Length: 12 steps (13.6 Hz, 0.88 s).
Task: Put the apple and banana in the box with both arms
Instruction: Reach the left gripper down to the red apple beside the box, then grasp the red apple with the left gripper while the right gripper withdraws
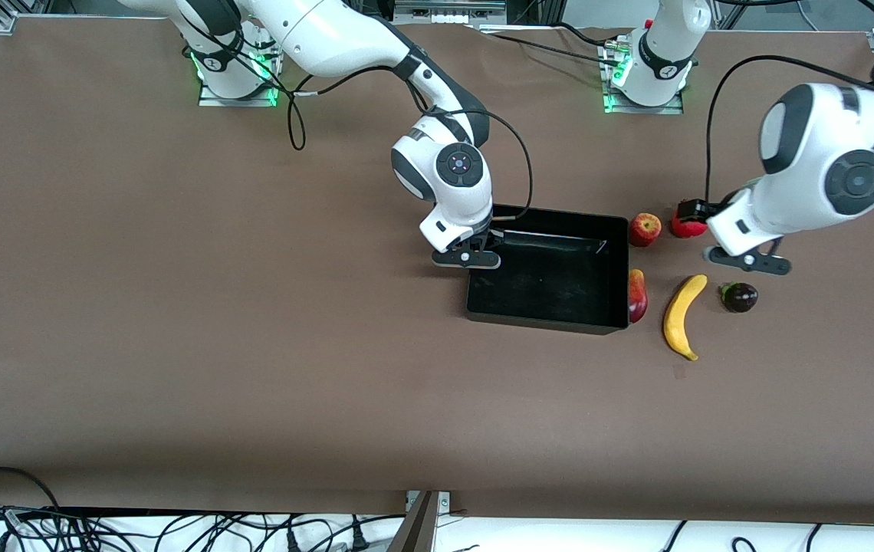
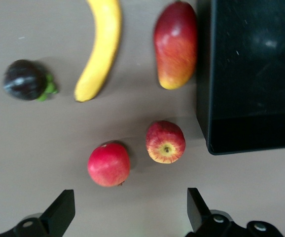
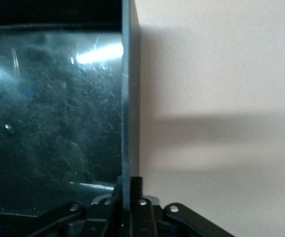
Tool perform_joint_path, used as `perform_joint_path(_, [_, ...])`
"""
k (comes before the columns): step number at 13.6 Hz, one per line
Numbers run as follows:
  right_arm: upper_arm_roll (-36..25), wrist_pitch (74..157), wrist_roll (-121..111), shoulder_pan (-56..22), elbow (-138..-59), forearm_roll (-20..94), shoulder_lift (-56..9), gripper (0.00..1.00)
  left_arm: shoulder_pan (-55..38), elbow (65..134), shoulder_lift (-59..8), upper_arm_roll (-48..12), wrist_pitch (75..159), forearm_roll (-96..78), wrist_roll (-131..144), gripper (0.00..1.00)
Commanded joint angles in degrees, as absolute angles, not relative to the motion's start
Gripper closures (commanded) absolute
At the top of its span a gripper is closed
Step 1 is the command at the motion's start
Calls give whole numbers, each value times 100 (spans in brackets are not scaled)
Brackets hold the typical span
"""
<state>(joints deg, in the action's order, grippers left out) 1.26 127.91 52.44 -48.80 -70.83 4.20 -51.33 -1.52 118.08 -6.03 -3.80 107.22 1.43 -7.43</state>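
Note:
The black box (image 1: 544, 320) sits mid-table; my right gripper (image 1: 475, 257) is at its wall toward the right arm's end. In the right wrist view the gripper (image 3: 130, 185) is shut on that thin wall (image 3: 130, 98). The apple (image 1: 645, 228) lies just off the box's corner toward the left arm's end. The banana (image 1: 683, 316) lies nearer the front camera. My left gripper (image 1: 747, 262) hovers open and empty over the table beside the fruits. From its wrist I see the apple (image 2: 165, 141), the banana (image 2: 100, 49), the box (image 2: 231, 74) and the gripper (image 2: 131, 197) with wide-set fingers.
A red-yellow mango-shaped fruit (image 1: 637, 295) (image 2: 176, 44) lies against the box wall. A plain red round fruit (image 1: 684, 228) (image 2: 109, 164) sits beside the apple, partly hidden by the left wrist. A dark purple fruit (image 1: 739, 297) (image 2: 24, 80) lies beside the banana.

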Motion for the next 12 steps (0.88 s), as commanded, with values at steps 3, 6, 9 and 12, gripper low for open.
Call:
perform_joint_path(3, [-9, 12184, 4949, -4598, -6926, 378, -4642, 0, -150, 13463, -114, -957, 12381, 1008, -1370, 0])
perform_joint_path(6, [0, 10850, 3802, -3756, -6926, 404, -3721, 0, -106, 14165, -167, -993, 13469, 1072, -1397, 0])
perform_joint_path(9, [-18, 9829, 2561, -2903, -6926, 465, -2947, 0, -88, 14624, -368, -984, 14403, 1072, -1397, 0])
perform_joint_path(12, [-253, 9037, 2005, -2663, -7275, 475, -1946, 0, -18, 14669, -720, -984, 14949, 1159, -1459, 0])
